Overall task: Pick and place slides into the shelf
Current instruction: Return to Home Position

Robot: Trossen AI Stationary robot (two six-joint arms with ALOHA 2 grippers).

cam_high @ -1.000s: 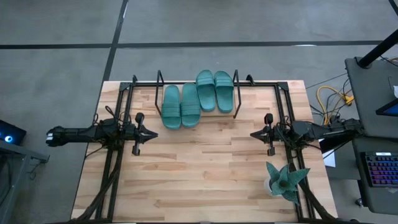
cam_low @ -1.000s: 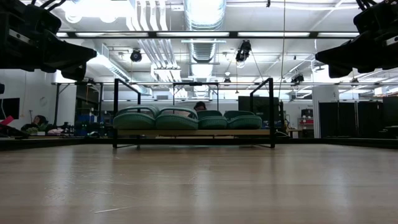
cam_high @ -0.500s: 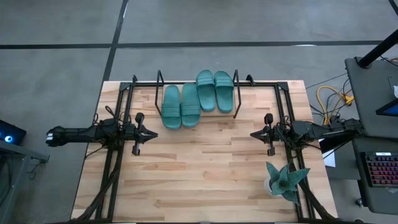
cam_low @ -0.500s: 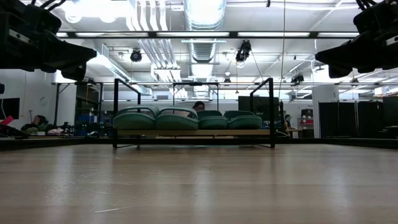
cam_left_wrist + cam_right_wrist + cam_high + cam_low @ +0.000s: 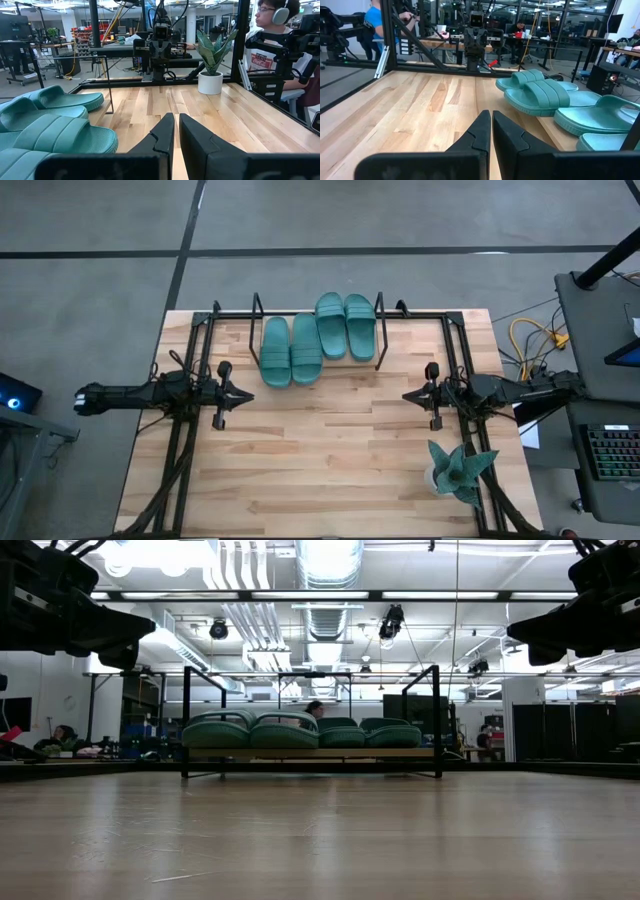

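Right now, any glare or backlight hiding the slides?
Low view: bright ceiling lights backlight the slides on the shelf; dim but readable. High view: even light, no glare; left hand and right hand parked at the sides. Wrist views: slides evenly lit.

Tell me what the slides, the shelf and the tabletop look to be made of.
Slides: probably moulded rubber or foam, matte teal, with ribbed straps and soft rounded edges. Shelf: thin black rods, likely painted metal, carrying a pale wooden board. Tabletop: light wood joined in strips, with visible grain and a smooth, slightly shiny finish.
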